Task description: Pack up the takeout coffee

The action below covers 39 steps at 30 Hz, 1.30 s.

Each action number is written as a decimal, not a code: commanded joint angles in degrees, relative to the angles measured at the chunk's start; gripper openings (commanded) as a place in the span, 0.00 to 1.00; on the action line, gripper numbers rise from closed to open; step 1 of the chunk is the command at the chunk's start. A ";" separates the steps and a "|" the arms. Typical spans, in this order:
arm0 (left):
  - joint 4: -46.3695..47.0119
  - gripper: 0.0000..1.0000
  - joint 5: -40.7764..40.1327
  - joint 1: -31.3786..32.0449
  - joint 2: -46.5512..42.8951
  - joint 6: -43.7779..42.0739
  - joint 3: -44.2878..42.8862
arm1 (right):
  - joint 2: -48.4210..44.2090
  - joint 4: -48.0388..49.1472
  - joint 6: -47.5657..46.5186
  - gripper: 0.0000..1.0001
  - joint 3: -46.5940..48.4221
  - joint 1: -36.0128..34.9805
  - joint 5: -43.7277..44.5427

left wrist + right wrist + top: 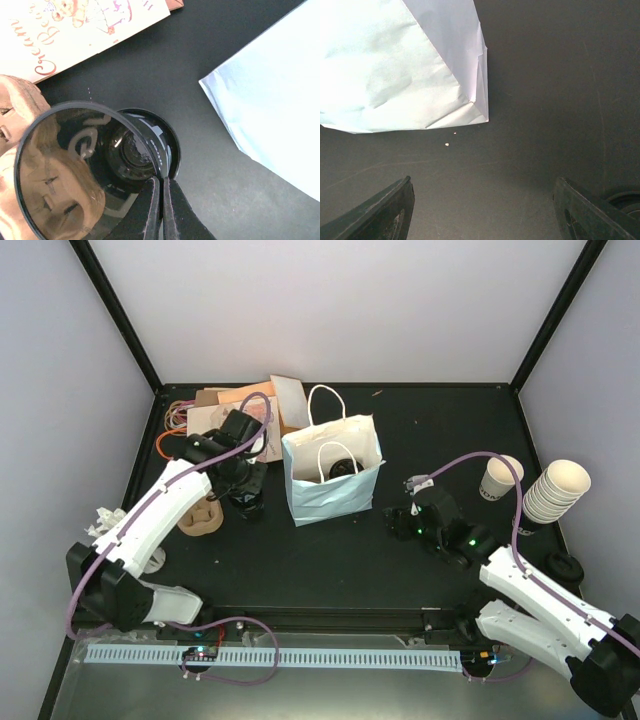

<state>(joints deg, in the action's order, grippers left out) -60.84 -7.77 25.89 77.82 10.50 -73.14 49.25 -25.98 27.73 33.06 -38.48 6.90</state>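
Two hands inspected. Right hand (pixel 485 210) stands wide open and holds nothing, low over the table (pixel 545 75). Left hand (pixel 161 197) is closed, its fingers pinched on the lid rim of the takeout coffee (pixel 65 165), which sits just beside the pulp carrier (pixel 200 517), left of the white paper bag (pixel 330 495). Assessment: the cup is light, thin-walled and easily crushed. The glossy lid is likely slippery and may pop off. A hold around the cup body is advised.

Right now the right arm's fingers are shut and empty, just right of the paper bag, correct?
No, the right fingers stand wide open, as the right wrist view shows. They are empty, just right of the paper bag.
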 commanded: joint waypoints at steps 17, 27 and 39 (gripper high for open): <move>-13.60 0.02 1.10 28.82 -19.52 23.53 1.22 | -1.10 2.28 0.00 0.78 -0.31 0.25 2.36; -1.06 0.02 -15.42 56.75 -2.01 28.42 -2.88 | -3.57 -0.28 3.10 0.79 -1.04 0.25 7.72; 9.82 0.01 -17.70 56.36 15.25 13.70 -6.73 | 3.11 -11.09 9.52 0.88 6.65 2.65 13.64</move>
<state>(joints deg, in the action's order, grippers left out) -57.54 -23.70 82.96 90.67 30.15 -78.56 51.79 -32.88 33.76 36.62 -37.65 16.25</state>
